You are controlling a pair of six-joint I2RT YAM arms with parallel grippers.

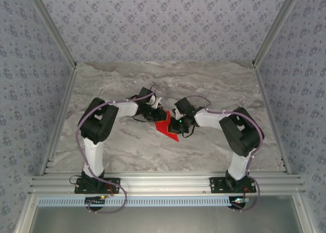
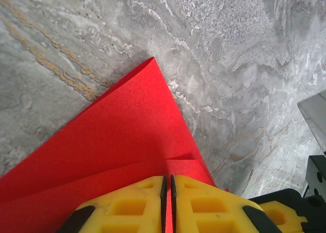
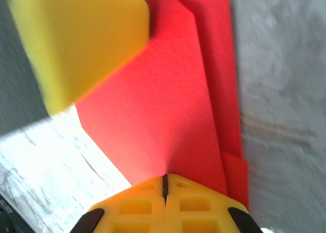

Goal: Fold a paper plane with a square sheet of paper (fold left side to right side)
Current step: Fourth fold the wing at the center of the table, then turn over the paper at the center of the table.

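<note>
left gripper (image 2: 168,179): yellow fingers (image 2: 127,207) slightly open, just a narrow slit b/w them. a sliver of red shows in that slit, so it's over the red sheet (image 2: 122,126), not pinching it. right gripper (image 3: 164,178): clamped fully together, tips right at the paper's near edge. can't tell if it's nipping the paper or just pressing on it w/ closed tips. in the right wrist cam a blurred yellow finger (image 3: 76,45) of the left gripper sits at the far end of the same sheet, so both tools are on it from opposite ends.

sheet itself: in the overhead view it's at the ctr of the marble table (image 1: 137,156), sandwiched b/w the two wrists, w/ a sharp red tip poking toward the near edge. whether it lies flat or is lifted a bit, can't say. left wrist cam shows it tapering to a point away from the fingers, w/ a second layer's edge showing near the tips. right wrist cam shows a narrow folded strip running along one long side.

progress, my read: it's not a plain square, so at least a fold or two are in and there's a pointed end. but the shape looks broad, not a slim dart w/ a ctr crease. prob mid-task: the left-over-right fold and the wing folds look left to do, plus firm creasing and letting go.
</note>
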